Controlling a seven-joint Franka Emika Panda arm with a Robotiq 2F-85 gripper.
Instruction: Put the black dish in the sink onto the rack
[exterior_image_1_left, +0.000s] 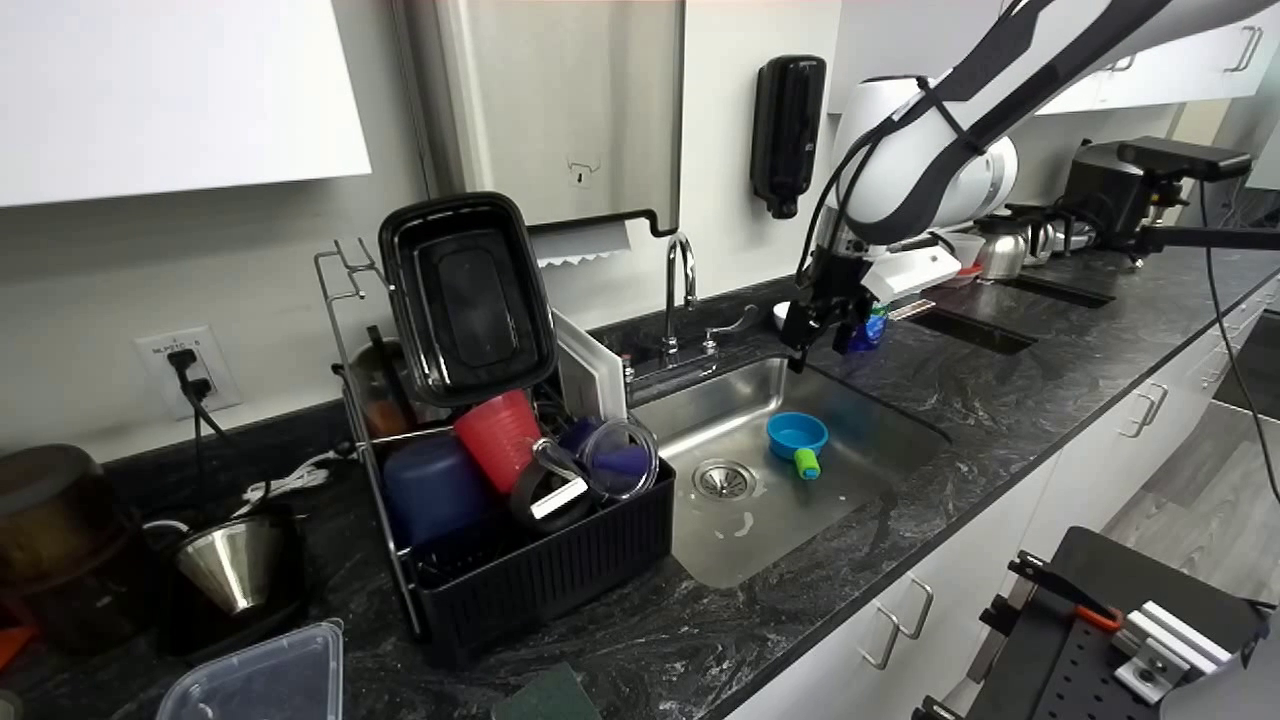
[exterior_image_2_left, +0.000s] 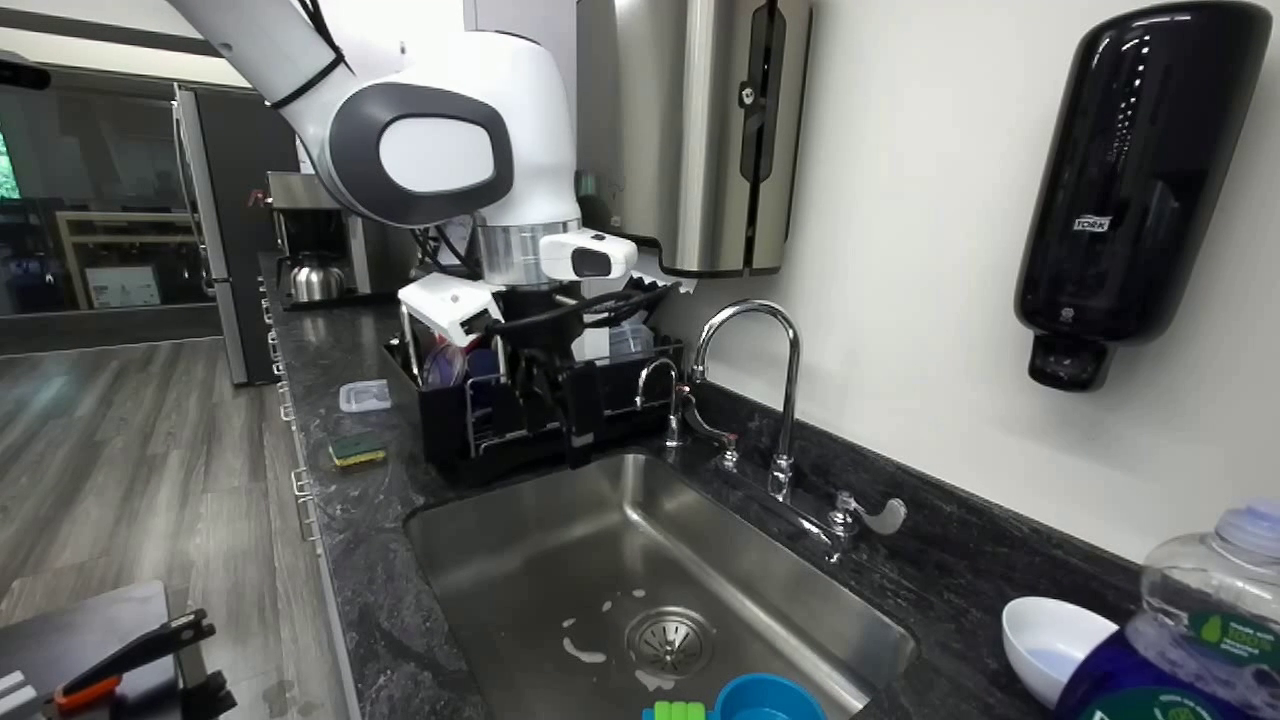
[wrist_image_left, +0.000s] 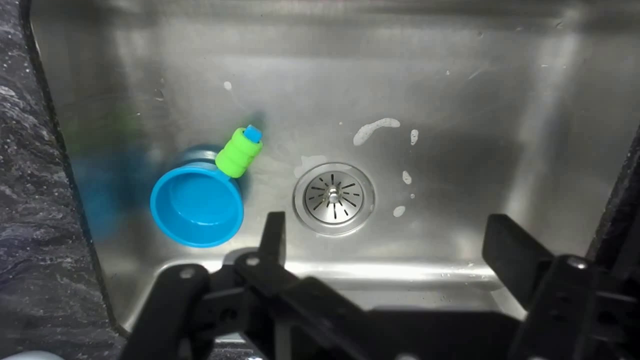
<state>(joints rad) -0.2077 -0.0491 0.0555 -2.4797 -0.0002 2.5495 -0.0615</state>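
A black robot hand (wrist_image_left: 386, 222) is held released above a steel sink (wrist_image_left: 440, 95), its two fingers (wrist_image_left: 515, 260) spread wide in the wrist view. Well away from the hand, the black dish (exterior_image_1_left: 470, 300) is propped at a steep tilt on the rack (exterior_image_1_left: 560, 575) in an exterior view, its hollow side facing out and its lower edge just above a red cup (exterior_image_1_left: 500, 435). A dark blue container (exterior_image_1_left: 440, 485) is packed into the rack. Beneath the hand, a small blue bowl (wrist_image_left: 197, 207) with a green handle (wrist_image_left: 239, 155) is set on the sink's floor near the drain (wrist_image_left: 334, 197), with pale spots (wrist_image_left: 377, 126) scattered about. Close to the hand, a tall chrome faucet (exterior_image_2_left: 790, 400) is shown at the sink's edge in both exterior views. Behind the hand, in an exterior view, a bottle of blue liquid (exterior_image_1_left: 868, 332) and a partly hidden white bowl (exterior_image_1_left: 781, 314) are glimpsed on the dark bench (exterior_image_1_left: 1010, 410), while a black dispenser (exterior_image_1_left: 788, 135) is fixed to the wall (exterior_image_1_left: 720, 150) higher than the hand. To the side of the hand, in an exterior view, a green and yellow sponge (exterior_image_2_left: 357, 450) is placed on the bench
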